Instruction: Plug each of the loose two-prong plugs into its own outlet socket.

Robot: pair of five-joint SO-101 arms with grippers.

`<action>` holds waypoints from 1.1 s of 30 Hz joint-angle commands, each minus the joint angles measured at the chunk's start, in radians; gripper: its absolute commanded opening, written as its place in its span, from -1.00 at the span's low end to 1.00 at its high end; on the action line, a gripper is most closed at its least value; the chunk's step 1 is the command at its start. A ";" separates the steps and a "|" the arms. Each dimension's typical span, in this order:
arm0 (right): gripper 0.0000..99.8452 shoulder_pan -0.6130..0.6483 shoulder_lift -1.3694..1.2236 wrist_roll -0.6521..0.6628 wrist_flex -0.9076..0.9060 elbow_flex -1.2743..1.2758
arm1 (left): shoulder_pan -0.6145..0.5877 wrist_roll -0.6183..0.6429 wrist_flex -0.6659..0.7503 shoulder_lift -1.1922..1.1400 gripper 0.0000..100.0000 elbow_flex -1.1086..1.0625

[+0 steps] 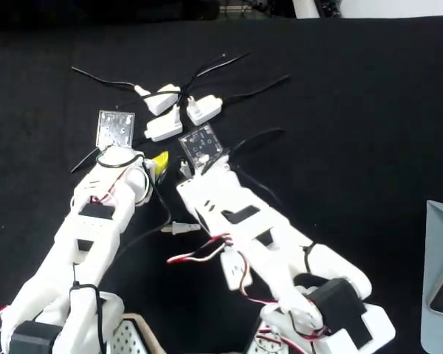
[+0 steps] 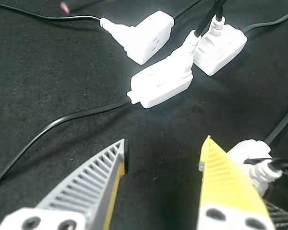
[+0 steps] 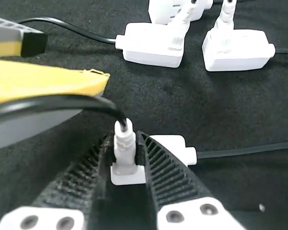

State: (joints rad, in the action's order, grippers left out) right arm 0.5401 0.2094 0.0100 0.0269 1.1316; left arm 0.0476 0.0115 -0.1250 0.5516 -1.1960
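Observation:
Three white outlet sockets lie close together at the back of the black table: one (image 1: 161,99) (image 2: 146,36), a second (image 1: 164,127) (image 2: 161,81) (image 3: 151,45) and a third (image 1: 204,109) (image 2: 218,45) (image 3: 237,48). My right gripper (image 3: 124,139) (image 1: 184,171) is shut on a white two-prong plug (image 3: 125,153) (image 2: 264,171) with a black cord, low over the cloth. A fourth white outlet socket (image 3: 175,146) (image 2: 249,151) lies right against it. My left gripper (image 2: 164,143) (image 1: 156,164) stands open beside it, nothing between its fingers. Another loose plug (image 1: 181,228) lies between the two arms.
Black cords (image 1: 103,80) fan out from the sockets across the back of the table. One cord (image 2: 62,122) curves over the cloth just ahead of the left gripper. A grey bin (image 1: 441,287) stands at the right edge. The right half of the table has open room.

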 commanded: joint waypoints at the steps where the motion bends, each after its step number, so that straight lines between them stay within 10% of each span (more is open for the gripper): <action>1: -0.98 -0.012 0.004 0.011 -0.075 -0.001 | -0.012 0.009 0.009 0.008 -0.49 0.036; 33: -0.98 -0.052 0.005 0.060 -0.474 -0.173 | -0.012 0.008 0.008 0.008 -0.49 0.033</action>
State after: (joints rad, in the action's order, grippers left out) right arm 0.5232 0.2202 0.0575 -0.3690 0.9582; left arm 0.0476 0.0115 -0.1250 0.5516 -1.1960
